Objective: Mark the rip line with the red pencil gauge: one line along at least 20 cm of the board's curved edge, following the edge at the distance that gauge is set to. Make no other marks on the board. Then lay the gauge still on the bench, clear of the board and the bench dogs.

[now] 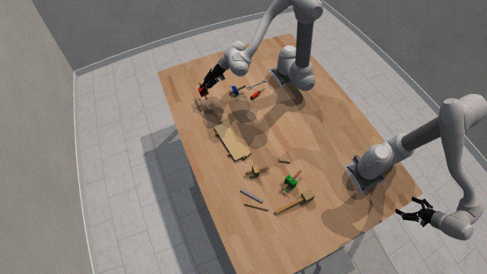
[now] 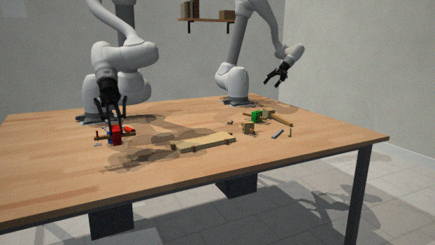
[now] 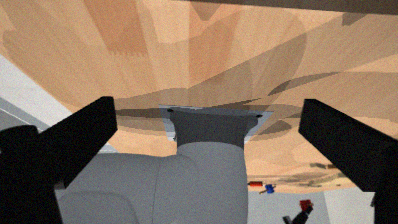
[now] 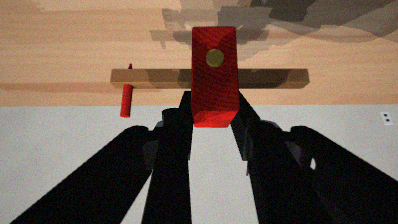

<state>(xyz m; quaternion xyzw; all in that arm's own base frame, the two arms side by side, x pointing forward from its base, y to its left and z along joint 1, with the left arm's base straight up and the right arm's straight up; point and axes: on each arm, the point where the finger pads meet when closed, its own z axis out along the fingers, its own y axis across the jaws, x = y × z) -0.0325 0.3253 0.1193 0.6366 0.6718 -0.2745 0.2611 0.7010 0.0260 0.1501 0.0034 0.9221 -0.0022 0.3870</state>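
Red pencil gauge (image 2: 116, 135) (image 4: 215, 80), wooden beam crosswise | clamped between the jaws, above counter | pale board (image 1: 233, 141) (image 2: 206, 141), flat on counter, apart from the jaws

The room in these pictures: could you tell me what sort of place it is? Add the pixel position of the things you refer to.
Probably a small woodworking workshop or robot lab: a wooden bench (image 1: 329, 129) (image 2: 52, 168) bears a mallet (image 1: 294, 203) (image 2: 282, 120) and a board (image 1: 233, 142) (image 2: 206, 141), with two arms mounted on it.

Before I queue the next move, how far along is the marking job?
Done: the red block-shaped pencil gauge is picked up. In hand: the right hand grips it, off the pale wooden board. Left: apparently the line, none being discernible on the board, then laying the gauge down.
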